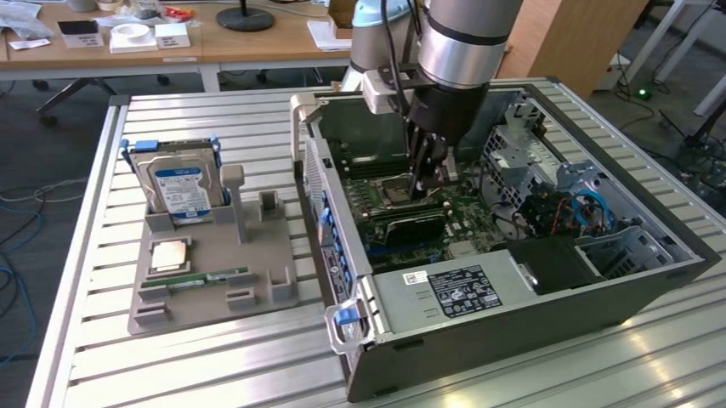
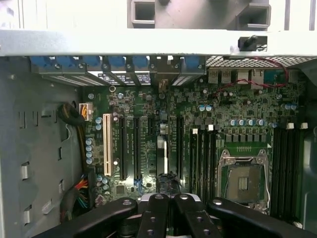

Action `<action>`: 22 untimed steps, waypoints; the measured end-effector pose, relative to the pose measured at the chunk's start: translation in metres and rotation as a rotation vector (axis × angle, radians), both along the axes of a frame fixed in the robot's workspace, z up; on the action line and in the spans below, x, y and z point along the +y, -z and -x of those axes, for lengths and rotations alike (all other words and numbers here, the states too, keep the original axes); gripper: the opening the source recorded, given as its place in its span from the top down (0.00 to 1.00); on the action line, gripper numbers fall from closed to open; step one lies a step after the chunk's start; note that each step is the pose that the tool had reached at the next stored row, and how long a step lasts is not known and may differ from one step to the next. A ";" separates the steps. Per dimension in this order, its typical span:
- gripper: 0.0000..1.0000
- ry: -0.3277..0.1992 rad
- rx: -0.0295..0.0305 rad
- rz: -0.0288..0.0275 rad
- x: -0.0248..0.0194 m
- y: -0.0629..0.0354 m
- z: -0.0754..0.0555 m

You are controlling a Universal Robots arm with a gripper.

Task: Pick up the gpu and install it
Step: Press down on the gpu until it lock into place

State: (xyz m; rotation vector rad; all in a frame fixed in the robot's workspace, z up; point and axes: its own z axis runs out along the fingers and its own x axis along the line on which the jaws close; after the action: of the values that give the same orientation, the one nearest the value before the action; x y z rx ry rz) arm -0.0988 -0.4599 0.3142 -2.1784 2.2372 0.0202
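While the arm reaches down into the open computer case [image 1: 454, 340] at the centre of the exterior frame, the gripper [image 1: 431, 180] hangs over the motherboard [image 1: 477, 212] with its claw closed, fingers pressed together. The gpu [image 1: 405, 228] is inside the case, just below the fingertips: a dark card standing on edge among the slots, lower centre of the board area. In the wrist view the black fingers [image 2: 153, 213] meet, and a thin pale edge, the gpu [image 2: 162, 156], runs out from beneath them along the expansion slots. The claw doesn't pinch the card, it only sits over it. The CPU socket [image 2: 243, 181] is bare, off to one side of the card.

At the exterior view's left a grey holder tray [image 1: 182, 297] sits on the slatted metal table [image 1: 170, 374]. A hard drive [image 1: 182, 187] with a blue-white label stands upright at the tray's far end, and a narrow green memory stick [image 1: 210, 279] lies flat near its front.
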 end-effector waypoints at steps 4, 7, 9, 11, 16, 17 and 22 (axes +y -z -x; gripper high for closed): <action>0.89 0.000 -0.0002 -0.0005 0.0018 0.0057 0.000; 0.89 0.000 -0.0001 -0.0003 0.0029 0.0097 0.000; 0.89 0.000 0.0000 -0.0001 0.0030 0.0099 0.000; 0.89 0.000 -0.0002 -0.0006 0.0035 0.0103 0.000; 0.89 0.000 -0.0003 -0.0008 0.0069 0.0152 0.000; 0.89 0.000 -0.0001 -0.0007 0.0071 0.0168 0.000; 0.89 0.000 -0.0001 -0.0007 0.0075 0.0247 0.000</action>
State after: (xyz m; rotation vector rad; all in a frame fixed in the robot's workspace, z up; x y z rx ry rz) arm -0.0988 -0.4523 0.2895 -2.1780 2.2368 0.0209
